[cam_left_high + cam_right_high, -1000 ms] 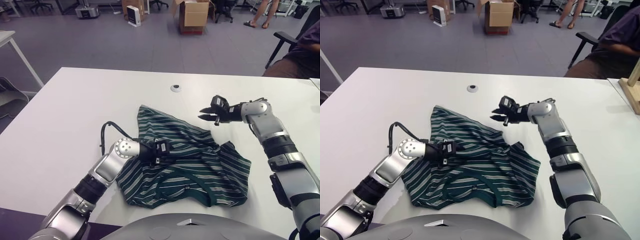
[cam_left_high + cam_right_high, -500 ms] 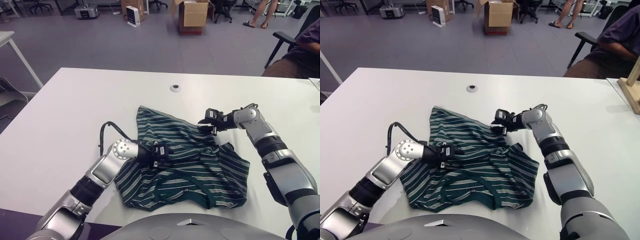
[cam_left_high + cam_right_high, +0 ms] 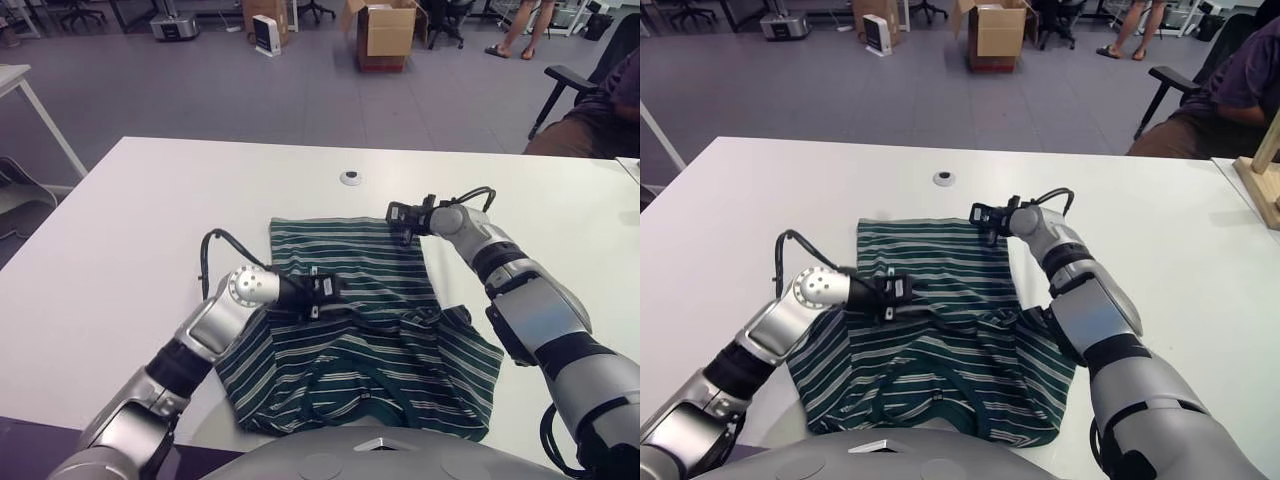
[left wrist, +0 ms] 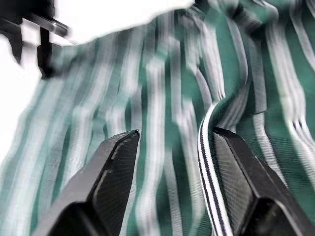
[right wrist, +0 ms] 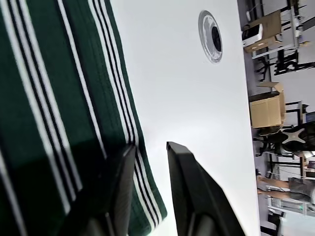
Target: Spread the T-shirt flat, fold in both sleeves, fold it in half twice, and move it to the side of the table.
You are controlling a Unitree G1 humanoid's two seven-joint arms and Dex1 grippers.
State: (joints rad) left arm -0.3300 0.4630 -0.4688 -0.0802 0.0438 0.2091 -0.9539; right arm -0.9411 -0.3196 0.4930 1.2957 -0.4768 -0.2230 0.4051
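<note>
**Both grippers on the striped T-shirt, mid-table**

Left gripper point(image 3: 330, 291): low over the middle of the T-shirt point(image 3: 370, 330). Fingers apart, with green-and-white striped cloth lying under and between them. A raised fold runs just inside one finger. Cannot tell whether the tips press into the cloth.

Right gripper point(image 3: 395, 214): at the far right corner of the shirt's hem. Fingers nearly together, with the corner of the cloth lying flat under them, not gripped. Bare white table point(image 3: 150, 200) just past the fingertips. A small round disc point(image 3: 351, 177) is set in the tabletop farther out from this gripper, well apart from the cloth.

T-shirt: from the right gripper the far hem runs straight across toward the robot's left. Between the two grippers the cloth lies fairly flat. On the robot's side of the left gripper it is rumpled, with the neckline close to the near table edge. A bunched flap sits out to the right, below the right forearm.
</note>
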